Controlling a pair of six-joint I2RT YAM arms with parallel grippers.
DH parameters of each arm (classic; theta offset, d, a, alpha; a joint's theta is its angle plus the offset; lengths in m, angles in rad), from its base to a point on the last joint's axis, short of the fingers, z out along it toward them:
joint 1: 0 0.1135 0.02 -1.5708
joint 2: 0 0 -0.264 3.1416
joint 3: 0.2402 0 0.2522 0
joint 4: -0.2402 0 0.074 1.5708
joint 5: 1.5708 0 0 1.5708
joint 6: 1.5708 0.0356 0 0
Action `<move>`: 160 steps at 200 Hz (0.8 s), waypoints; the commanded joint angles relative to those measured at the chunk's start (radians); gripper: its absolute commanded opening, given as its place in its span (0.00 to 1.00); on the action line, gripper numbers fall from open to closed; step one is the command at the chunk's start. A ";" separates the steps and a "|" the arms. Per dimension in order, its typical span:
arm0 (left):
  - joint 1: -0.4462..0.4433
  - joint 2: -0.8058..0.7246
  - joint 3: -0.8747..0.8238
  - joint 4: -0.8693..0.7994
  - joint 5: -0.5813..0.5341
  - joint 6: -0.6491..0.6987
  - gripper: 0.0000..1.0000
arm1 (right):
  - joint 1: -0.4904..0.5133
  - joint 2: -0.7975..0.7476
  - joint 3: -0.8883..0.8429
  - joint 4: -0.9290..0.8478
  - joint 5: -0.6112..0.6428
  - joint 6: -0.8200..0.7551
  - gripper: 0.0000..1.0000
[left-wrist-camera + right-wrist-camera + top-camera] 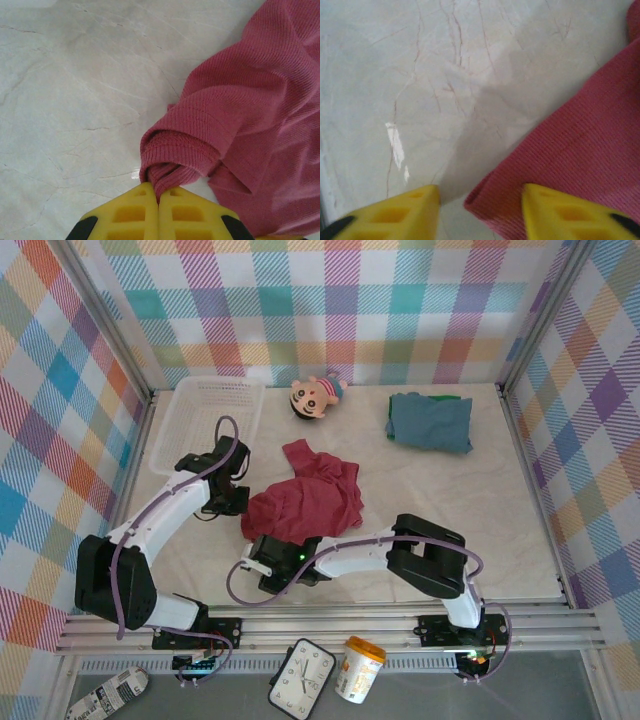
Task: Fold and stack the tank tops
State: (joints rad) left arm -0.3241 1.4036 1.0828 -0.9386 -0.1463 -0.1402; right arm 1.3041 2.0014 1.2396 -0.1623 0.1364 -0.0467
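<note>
The dark red tank top (305,502) lies crumpled in the middle of the table. My left gripper (232,502) sits at its left edge, shut on a rolled hem of the red tank top (175,155). At the cloth's near edge my right gripper (262,558) stands open, and a corner of the red tank top (560,170) lies between its yellow fingertips (555,210). The blue-grey tank top (430,422) lies folded at the back right, on top of the green tank top (440,396), of which a thin edge shows.
A white mesh basket (205,420) stands at the back left. The big-headed doll (315,393) lies at the back centre. Checked walls close in three sides. Bare tabletop (480,500) stretches to the right of the red cloth.
</note>
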 commanded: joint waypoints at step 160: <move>-0.147 -0.215 0.508 -0.271 -0.051 0.153 0.00 | -0.409 -0.874 -0.094 -0.422 0.307 -0.006 0.00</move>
State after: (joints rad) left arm -0.4305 1.2144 1.4555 -1.1286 -0.1562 -0.0254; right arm 0.9627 1.2072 1.0763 -0.4839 0.3977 0.0162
